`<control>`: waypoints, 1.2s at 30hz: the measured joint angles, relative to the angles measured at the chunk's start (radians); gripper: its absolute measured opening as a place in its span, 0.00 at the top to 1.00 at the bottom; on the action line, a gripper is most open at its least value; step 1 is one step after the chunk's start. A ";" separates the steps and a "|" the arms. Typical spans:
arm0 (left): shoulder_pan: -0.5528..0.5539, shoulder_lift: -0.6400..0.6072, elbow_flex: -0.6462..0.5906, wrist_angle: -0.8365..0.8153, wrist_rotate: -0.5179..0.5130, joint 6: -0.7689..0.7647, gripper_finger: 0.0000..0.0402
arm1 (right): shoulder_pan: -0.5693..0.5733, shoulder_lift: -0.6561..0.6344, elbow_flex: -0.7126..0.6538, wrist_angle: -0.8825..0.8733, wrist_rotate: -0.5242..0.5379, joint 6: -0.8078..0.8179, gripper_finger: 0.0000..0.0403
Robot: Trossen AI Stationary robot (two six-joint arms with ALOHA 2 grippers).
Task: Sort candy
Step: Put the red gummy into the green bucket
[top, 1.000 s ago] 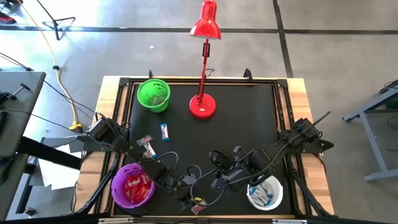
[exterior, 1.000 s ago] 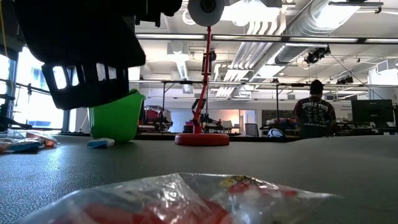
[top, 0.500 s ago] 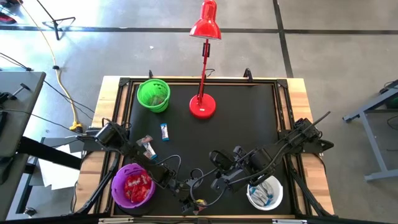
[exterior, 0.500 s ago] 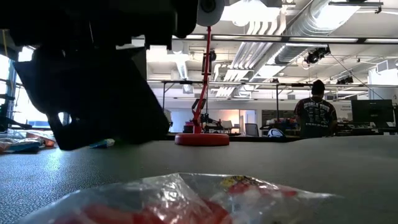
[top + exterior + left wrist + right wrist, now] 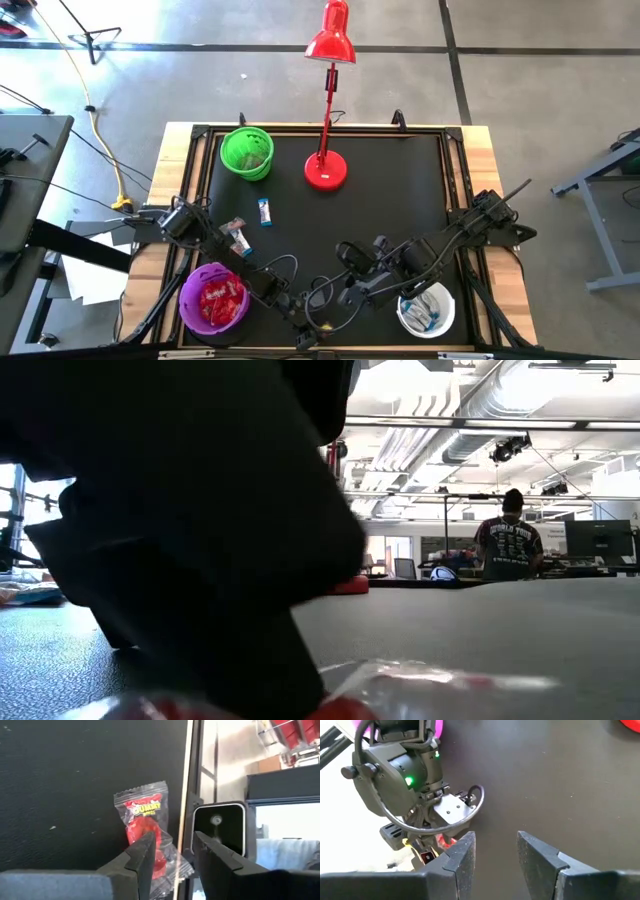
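On the black table (image 5: 400,200), the left tool (image 5: 172,851) has come down, released, straddling a red candy (image 5: 145,827).

Arms: I see two dark, jointed arms.
Cables: black loops on the left gripper (image 5: 427,827) near the purple bowl (image 5: 213,298).
Lights: green, on its grey housing.
Fingers: dark, angular.

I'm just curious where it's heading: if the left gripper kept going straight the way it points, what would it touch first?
Most likely the red-wrapped candy at the table's near edge: the left gripper stands open, its fingers either side of the wrapper's end. How much gap remains is hard to judge.
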 joint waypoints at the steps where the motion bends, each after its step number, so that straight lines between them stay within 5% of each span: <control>1: -0.001 0.000 0.001 -0.012 -0.004 0.007 0.70 | 0.000 0.000 0.000 0.004 0.000 0.000 0.65; 25: -0.011 -0.007 0.001 -0.164 -0.099 0.283 0.70 | 0.000 0.000 0.000 0.017 0.000 0.000 0.65; 36: -0.011 -0.006 -0.001 -0.184 -0.148 0.409 0.88 | 0.000 0.000 0.000 0.016 0.000 0.000 0.65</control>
